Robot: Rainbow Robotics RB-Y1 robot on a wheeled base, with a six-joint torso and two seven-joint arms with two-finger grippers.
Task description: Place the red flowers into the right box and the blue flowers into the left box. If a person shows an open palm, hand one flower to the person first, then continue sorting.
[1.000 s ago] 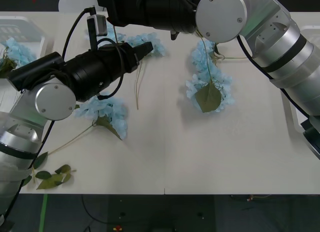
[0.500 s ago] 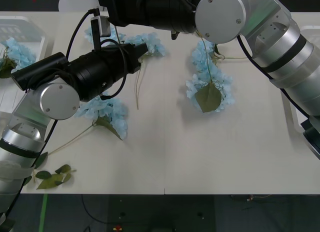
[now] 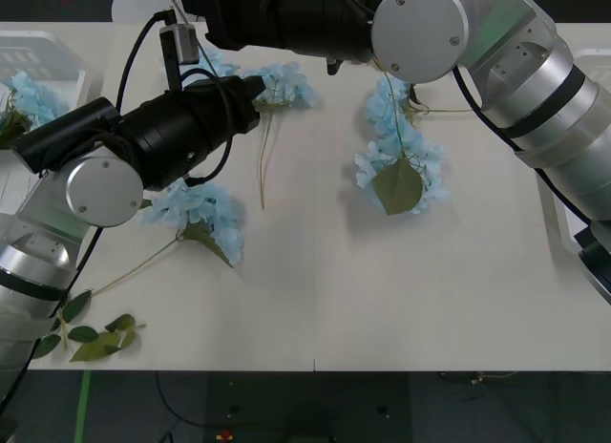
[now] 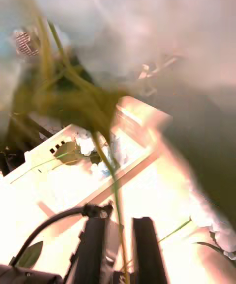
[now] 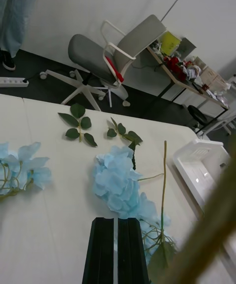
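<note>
The left hand (image 5: 116, 249), fingers pressed together on a thin stalk, hovered above blue flowers (image 3: 200, 214) scattered on the desk (image 3: 315, 290). The right hand (image 4: 120, 249) was opening around the stalk (image 4: 115, 195), short of the left box (image 4: 59, 166), which already held one bloom.

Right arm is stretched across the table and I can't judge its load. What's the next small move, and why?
Probably finish opening the right gripper here, so the left one can carry the flower to the left box. A flower stem runs up from between its fingers, and that box, already holding blue blooms, lies just ahead of it. The left gripper sits shut on the stem, near a blue flower on the table.
</note>
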